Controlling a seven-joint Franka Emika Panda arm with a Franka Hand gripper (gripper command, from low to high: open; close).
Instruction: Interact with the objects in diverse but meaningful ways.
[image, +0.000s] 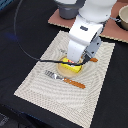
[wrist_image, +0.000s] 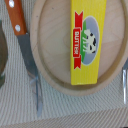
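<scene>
Yellow rectangular box: flat, lying on the round wooden plate; red band lettered "BUTTER" and an oval cow picture on its face. Knife: orange-brown wooden handle, grey blade, lying beside the plate, off its rim. Woven striped placemat: beneath the plate and knife.

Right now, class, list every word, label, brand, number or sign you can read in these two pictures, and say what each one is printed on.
"BUTTER": white letters on a red banner along the yellow box lying on the wooden plate, wrist view.
A cow picture in a round emblem beside the banner carries no readable text.
In the exterior view the box is mostly hidden under the arm and too small to read.
Nothing is written on the knife, the fork or the placemat.
</scene>
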